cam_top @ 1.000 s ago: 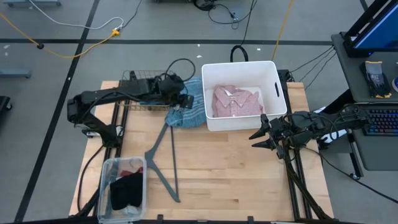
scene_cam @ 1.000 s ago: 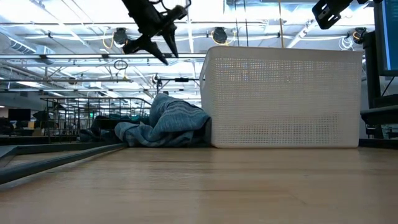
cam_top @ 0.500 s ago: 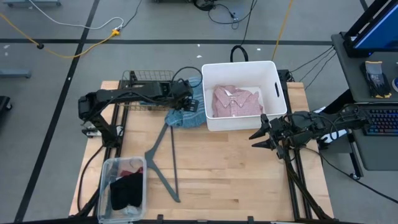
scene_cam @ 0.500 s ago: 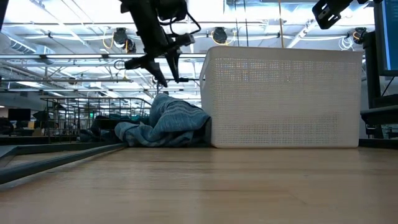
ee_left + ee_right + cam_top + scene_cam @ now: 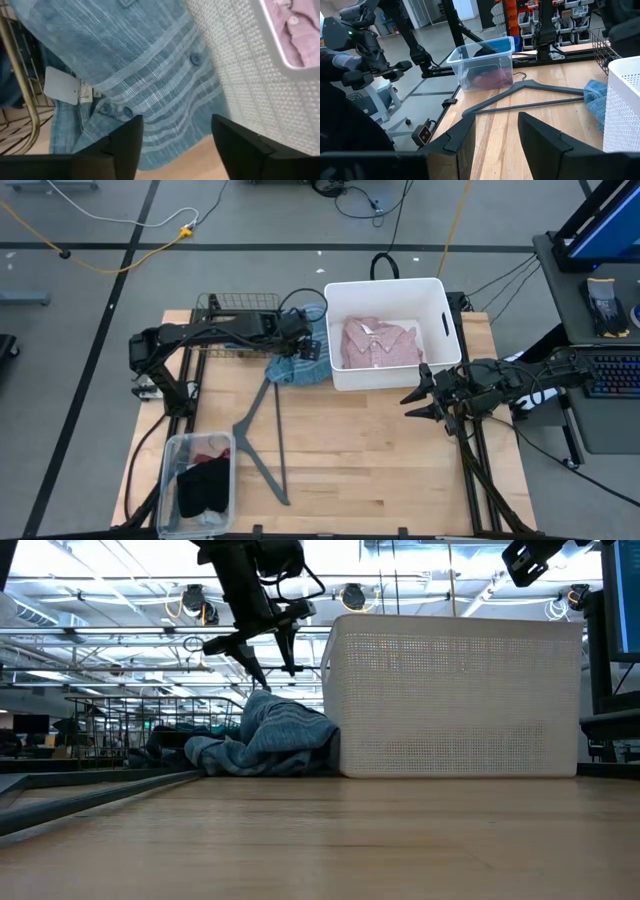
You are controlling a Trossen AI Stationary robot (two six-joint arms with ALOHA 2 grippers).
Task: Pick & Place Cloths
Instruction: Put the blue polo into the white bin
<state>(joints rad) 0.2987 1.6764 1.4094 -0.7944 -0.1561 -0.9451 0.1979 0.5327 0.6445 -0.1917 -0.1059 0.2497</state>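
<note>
A blue-plaid shirt [image 5: 293,366] lies crumpled on the table, leaning against the left wall of the white tub [image 5: 446,330]. A pink button shirt [image 5: 380,345] lies in the tub. My left gripper [image 5: 270,675] hangs open, pointing steeply down, close above the top of the blue-plaid shirt [image 5: 272,735]. In the left wrist view the gripper [image 5: 175,145] has its fingers spread over the shirt's buttoned front [image 5: 145,75]. My right gripper [image 5: 418,405] waits open, held level, over the table's right edge.
A grey V-shaped hanger [image 5: 262,435] lies on the wood in the middle. At the near left stands a clear bin [image 5: 168,480] with dark and maroon cloths. A wire basket [image 5: 232,320] sits at the far left, behind the shirt. Bare wood lies in front of the tub.
My left gripper has come down and toward the white tub, tipping steeper, and now hangs just over the blue-plaid shirt. Its fingers have spread wider in the last half second. The shirt has not moved.
</note>
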